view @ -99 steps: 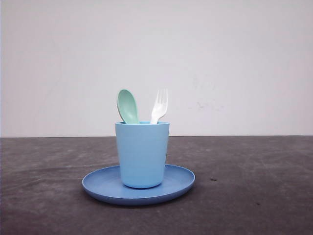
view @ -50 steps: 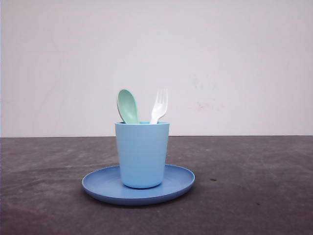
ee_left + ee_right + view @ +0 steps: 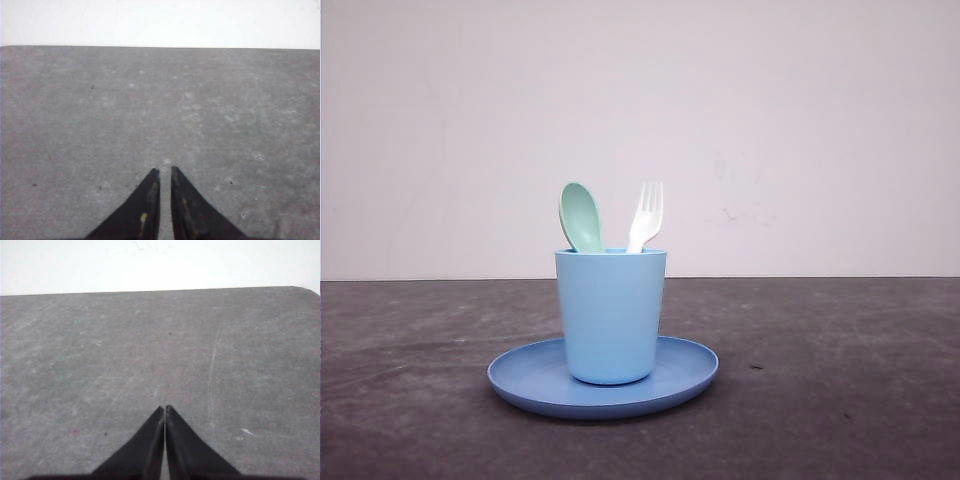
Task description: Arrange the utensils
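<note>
In the front view a mint-green spoon and a white fork stand upright in a light blue cup, their heads above its rim. The cup stands on a round blue plate at the table's middle. In the left wrist view my left gripper hangs over bare grey table, its black fingers nearly together with a thin gap and nothing between them. In the right wrist view my right gripper has its fingers pressed together over bare table, holding nothing.
The dark grey table stretches to both sides of the plate. A plain white wall stands behind it. The table's far edge and a rounded corner show in the right wrist view.
</note>
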You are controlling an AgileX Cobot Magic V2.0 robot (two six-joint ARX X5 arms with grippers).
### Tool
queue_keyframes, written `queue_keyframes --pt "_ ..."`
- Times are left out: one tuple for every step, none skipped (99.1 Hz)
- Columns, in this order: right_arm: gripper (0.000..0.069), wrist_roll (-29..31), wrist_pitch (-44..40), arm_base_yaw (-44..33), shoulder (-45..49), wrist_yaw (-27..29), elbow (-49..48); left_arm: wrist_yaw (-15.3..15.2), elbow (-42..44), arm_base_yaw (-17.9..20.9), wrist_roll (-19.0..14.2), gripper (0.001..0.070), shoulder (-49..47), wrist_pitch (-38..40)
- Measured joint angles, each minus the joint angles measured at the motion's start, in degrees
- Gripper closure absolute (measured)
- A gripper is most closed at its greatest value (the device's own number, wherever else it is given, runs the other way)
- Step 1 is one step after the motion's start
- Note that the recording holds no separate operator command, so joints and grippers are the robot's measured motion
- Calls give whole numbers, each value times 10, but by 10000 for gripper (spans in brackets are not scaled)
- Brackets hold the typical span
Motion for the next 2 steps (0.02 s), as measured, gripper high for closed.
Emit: queue_keyframes --pt "685 0 0 0 0 0 0 0 0 0 0 695 0 0" --pt "685 0 0 0 0 0 0 0 0 0 0 695 0 0"
